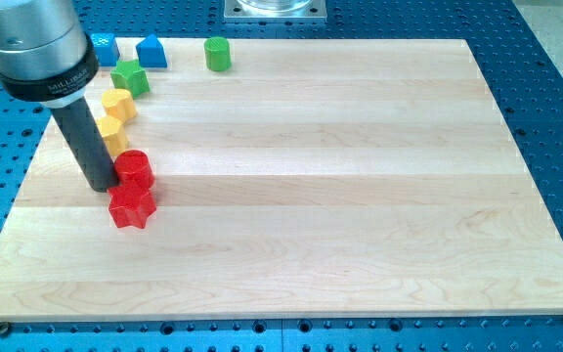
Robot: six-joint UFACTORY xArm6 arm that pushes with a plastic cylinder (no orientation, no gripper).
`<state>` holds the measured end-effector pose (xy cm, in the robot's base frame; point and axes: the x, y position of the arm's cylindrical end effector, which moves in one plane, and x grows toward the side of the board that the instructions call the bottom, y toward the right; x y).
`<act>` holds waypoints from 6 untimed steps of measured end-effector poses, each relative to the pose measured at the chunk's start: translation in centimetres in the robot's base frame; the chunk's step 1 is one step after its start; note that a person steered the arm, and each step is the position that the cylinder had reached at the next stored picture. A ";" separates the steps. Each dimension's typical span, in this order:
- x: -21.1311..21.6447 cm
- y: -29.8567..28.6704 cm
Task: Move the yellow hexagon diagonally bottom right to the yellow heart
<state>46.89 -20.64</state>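
Two yellow blocks sit near the board's upper left, touching each other. The upper one point(118, 104) looks like the heart. The lower one point(113, 133) looks like the hexagon, and its left side is hidden behind my rod. My tip point(101, 186) rests on the board just below and to the left of the lower yellow block. It is close against the left side of a red cylinder point(134, 168). A red star point(131, 206) lies right below the cylinder, touching it.
A green star point(130, 78) sits just above the yellow blocks. Two blue blocks point(103, 47) point(151, 51) and a green cylinder point(218, 54) line the board's top edge. The board's left edge point(27, 171) is close to my tip.
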 end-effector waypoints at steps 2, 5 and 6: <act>-4.1 -3.3; -5.4 -2.6; -5.4 1.5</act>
